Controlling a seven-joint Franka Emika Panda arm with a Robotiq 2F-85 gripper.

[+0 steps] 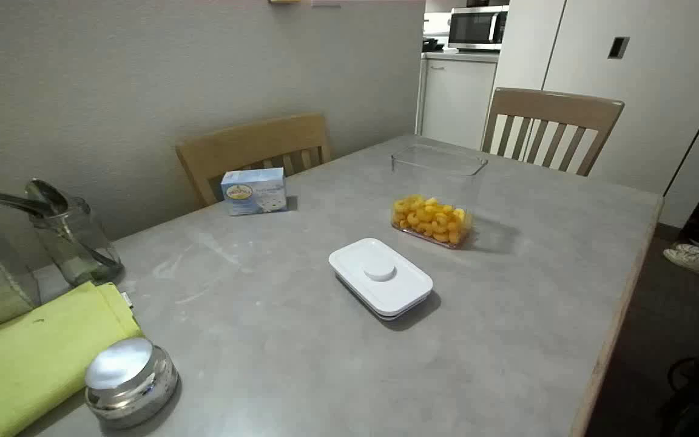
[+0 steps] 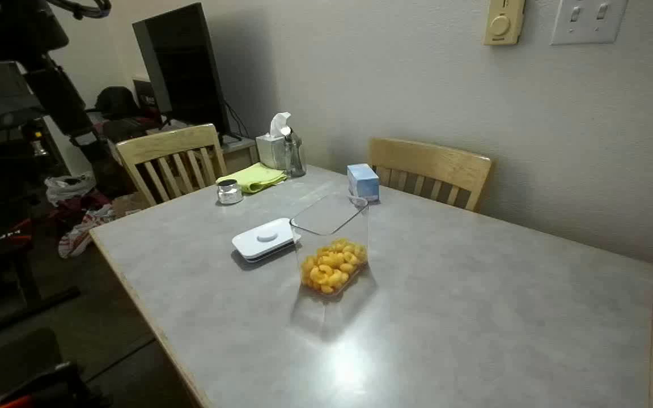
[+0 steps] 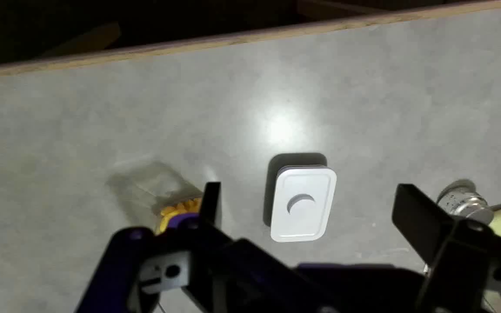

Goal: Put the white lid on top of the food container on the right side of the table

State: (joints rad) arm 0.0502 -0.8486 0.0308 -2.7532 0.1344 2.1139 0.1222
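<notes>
The claw (image 3: 309, 193) is pointing down toward the counter (image 1: 507, 340), and it is gaping, released, its two dark fingers (image 3: 420, 217) standing wide apart, while a dark piece of the arm (image 2: 26, 34) is slanting down through the upper left of an exterior view. One white lid (image 3: 305, 219) is lying on the counter, its single round button (image 1: 379, 269) facing up, and in the wrist view it is showing between the two fingers, well apart from both. One clear tub (image 2: 321, 239) is standing upright near the lid without touching it, and it is holding a heap of yellow-orange food pieces (image 1: 431, 221), which are overlapping too much for counting; one finger is partly hiding the tub in the wrist view. One blue and white box (image 1: 256, 192) is standing near one edge of the counter. One round metal thing (image 1: 132, 382) is resting just beside one yellow-green cloth (image 1: 52, 346), one glass jar (image 1: 79, 261) is holding at least two utensils (image 1: 49, 197), and one tissue box (image 2: 270, 152) is standing next to the jar. In both exterior views two chairs (image 1: 556, 104) are showing at the counter's edges, while two light switches (image 2: 575, 14) are showing on the wall (image 2: 445, 85) in an exterior view
</notes>
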